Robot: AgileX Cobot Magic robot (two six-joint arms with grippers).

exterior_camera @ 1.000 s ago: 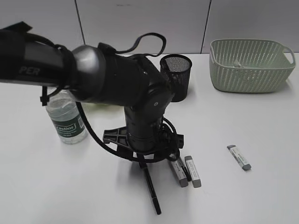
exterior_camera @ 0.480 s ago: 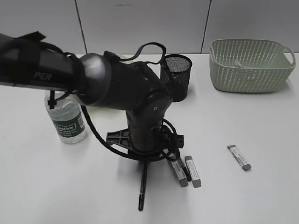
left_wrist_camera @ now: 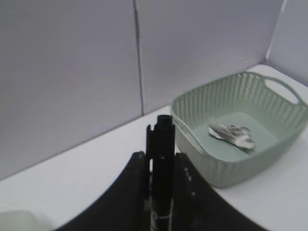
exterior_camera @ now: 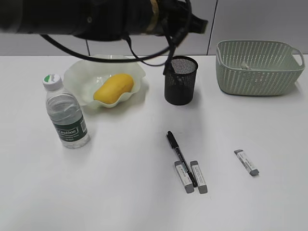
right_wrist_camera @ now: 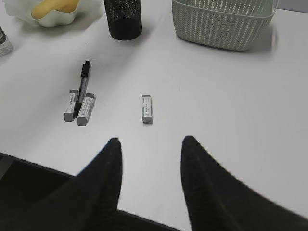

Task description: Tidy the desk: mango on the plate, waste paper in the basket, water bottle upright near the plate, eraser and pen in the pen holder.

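- The desk (exterior_camera: 120, 192) is a wide white tabletop and everything stands or lies on it.
- The left arm (exterior_camera: 96, 17) crosses the top of the exterior view, high above the desk. Its left gripper (left_wrist_camera: 161, 166) is closed on a black pen (left_wrist_camera: 162, 159), which stands upright between the two fingers. Beyond this pen, to the right in the left wrist view, is the basket.
- One basket (exterior_camera: 259, 67), pale green with perforated sides, stands at the far right of the desk. One waste paper (left_wrist_camera: 232, 134) wad lies inside it.
- One plate (exterior_camera: 79, 77), pale green with a wavy rim, stands at the far left. One mango (exterior_camera: 113, 88) lies in it.
- One water bottle (exterior_camera: 66, 115) stands upright just in front of the plate, to its left side.
- One pen holder (exterior_camera: 181, 80), a black mesh cup, stands between the plate and the basket.
- The right gripper (right_wrist_camera: 150, 149) is open and holds nothing. It hangs above the near edge of the desk, and the single eraser lies ahead of it, apart from its fingers.
- A second pen (exterior_camera: 180, 156), also black, lies on the desk in front of the pen holder.
- There are three erasers: two erasers (exterior_camera: 191, 176) lie side by side and the tip of the second pen is between them; a single eraser (exterior_camera: 246, 162) lies alone to the right.
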